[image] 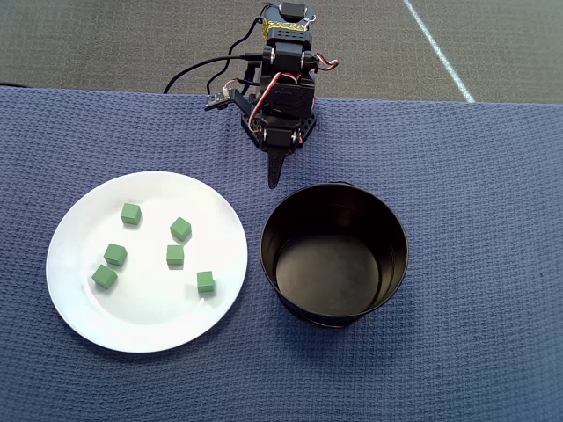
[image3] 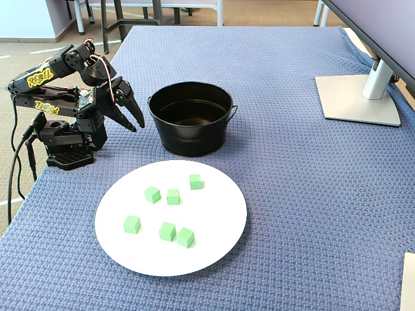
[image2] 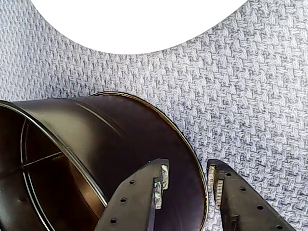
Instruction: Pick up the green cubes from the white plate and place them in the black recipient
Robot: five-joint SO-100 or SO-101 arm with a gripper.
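Hand (image3: pixel 135 121) shut, empty, beside black recipient (image3: pixel 190 116). Risk (six green cubes (image: pixel 175 255) clustered): descending fingers could nudge neighbours.

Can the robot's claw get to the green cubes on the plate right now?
Probably yes. The six green cubes lie uncovered on the white plate, with nothing stacked over them. The gripper hangs shut and empty beside the black pot, which stands off to the side, not between.
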